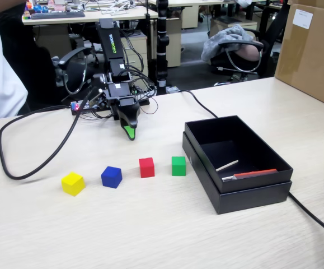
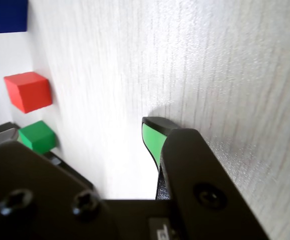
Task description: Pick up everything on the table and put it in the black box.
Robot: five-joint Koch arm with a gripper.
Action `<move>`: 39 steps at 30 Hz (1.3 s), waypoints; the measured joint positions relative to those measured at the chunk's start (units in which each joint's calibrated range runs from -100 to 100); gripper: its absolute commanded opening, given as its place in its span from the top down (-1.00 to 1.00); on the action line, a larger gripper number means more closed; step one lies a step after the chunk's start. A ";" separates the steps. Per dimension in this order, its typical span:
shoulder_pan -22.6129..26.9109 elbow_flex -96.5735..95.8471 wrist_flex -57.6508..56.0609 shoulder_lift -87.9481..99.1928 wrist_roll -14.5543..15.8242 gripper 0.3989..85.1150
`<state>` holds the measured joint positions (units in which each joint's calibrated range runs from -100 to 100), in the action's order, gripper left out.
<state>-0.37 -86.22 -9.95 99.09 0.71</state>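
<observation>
Gripper (image 1: 130,133) points down at the table (image 1: 150,224) in the fixed view, holding nothing — whether its jaws are parted cannot be told. Four cubes lie in a row before it: yellow (image 1: 73,183), blue (image 1: 111,176), red (image 1: 146,167), green (image 1: 178,165). Just right of green sits the black box (image 1: 237,193). Wrist view: one green-tipped jaw shows, with blue (image 2: 5,15), red (image 2: 28,91) and green (image 2: 36,136) cubes at left.

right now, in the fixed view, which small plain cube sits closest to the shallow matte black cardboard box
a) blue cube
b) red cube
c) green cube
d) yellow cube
c: the small green cube ends the row beside the shallow matte black cardboard box, with the small red cube, small blue cube and small yellow cube each farther away.
</observation>
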 measured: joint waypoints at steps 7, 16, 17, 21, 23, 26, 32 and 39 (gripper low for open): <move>-0.54 8.12 -11.23 -0.78 0.10 -0.11; -3.57 32.13 -32.60 -9.45 0.05 -0.11; -4.15 35.42 -35.08 -12.04 0.00 -0.11; -7.81 53.04 -43.44 -27.18 -0.15 -0.11; -8.74 55.68 -43.90 -30.55 -0.44 -0.11; -11.67 65.63 -43.90 -44.40 -1.42 -0.12; -15.19 79.60 -43.90 -64.98 -2.74 -0.12; -16.61 93.02 -43.98 -84.40 -3.37 -0.12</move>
<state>-16.97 6.80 -53.93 14.69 -2.66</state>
